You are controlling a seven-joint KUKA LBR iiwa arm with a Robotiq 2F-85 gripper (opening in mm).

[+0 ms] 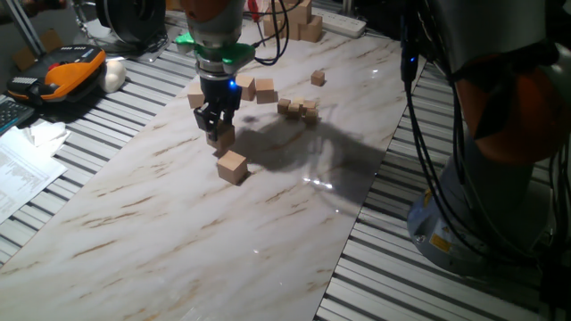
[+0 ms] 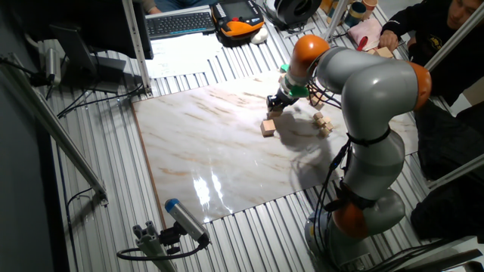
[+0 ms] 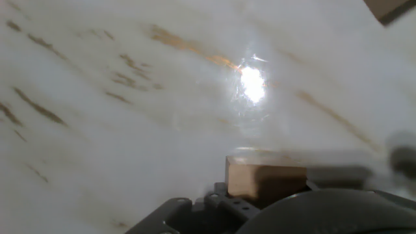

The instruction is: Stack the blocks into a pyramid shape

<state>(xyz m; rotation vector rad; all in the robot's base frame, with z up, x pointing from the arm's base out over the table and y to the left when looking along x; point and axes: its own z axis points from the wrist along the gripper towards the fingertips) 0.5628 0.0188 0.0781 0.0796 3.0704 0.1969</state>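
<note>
My gripper (image 1: 217,123) is shut on one light-tan block (image 1: 222,137), held low over the marble board (image 1: 178,223). The hand view shows that block (image 3: 263,179) between the fingers at the bottom edge. Whether it touches the board I cannot tell. A second block (image 1: 232,167) lies on the board just in front of the held one, apart from it; it also shows in the other fixed view (image 2: 268,127) below the gripper (image 2: 276,104). More blocks lie behind the gripper: one (image 1: 265,90), two (image 1: 195,96) and one farther back (image 1: 318,78).
A cluster of much smaller tan cubes (image 1: 299,109) lies right of the gripper. A pile of bigger pale blocks (image 1: 299,22) sits at the board's far end. An orange device (image 1: 67,71) and papers (image 1: 22,165) lie to the left on the slatted table.
</note>
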